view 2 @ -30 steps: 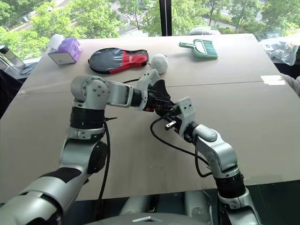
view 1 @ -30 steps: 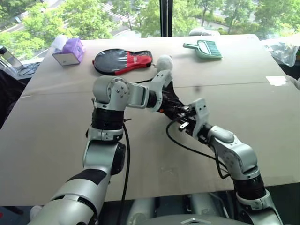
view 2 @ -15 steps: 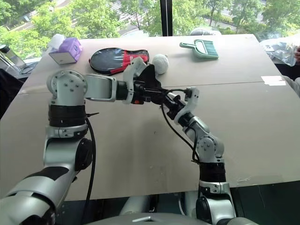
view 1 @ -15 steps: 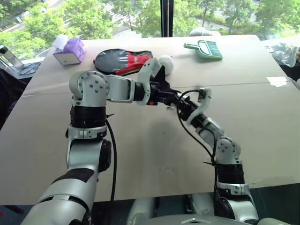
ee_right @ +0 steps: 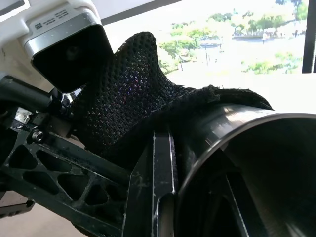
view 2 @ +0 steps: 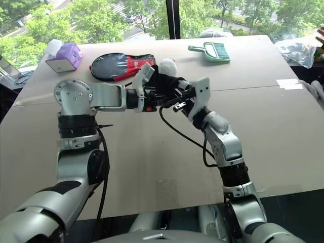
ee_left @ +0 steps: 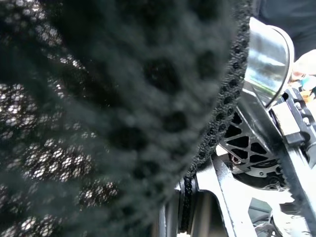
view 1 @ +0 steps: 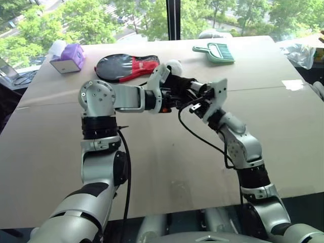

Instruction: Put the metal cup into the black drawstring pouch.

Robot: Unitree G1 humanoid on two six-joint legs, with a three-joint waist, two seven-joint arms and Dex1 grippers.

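Plain beige tabletop (view 1: 167,167) spreads below me, bare in its near half, with a window and green trees beyond its far edge. Above its middle I hold both arms raised so that they meet. My right end effector (view 2: 178,97) is clamped on the metal cup (ee_left: 266,61), whose shiny rim shows in my left wrist view and whose dark open mouth shows close up in my right wrist view. My left end effector (view 2: 161,91) is pinched tight on the black drawstring pouch (ee_right: 133,89), and the mesh fabric drapes over the cup's side, touching it; how far inside the cup sits I cannot tell. Farther back on the tabletop lie a black-and-red paddle cover (view 1: 129,66) with a white ball (view 1: 174,66) just beside it, a purple tissue box (view 1: 67,56) toward my left, and a green dustpan brush (view 1: 215,51) toward my right.
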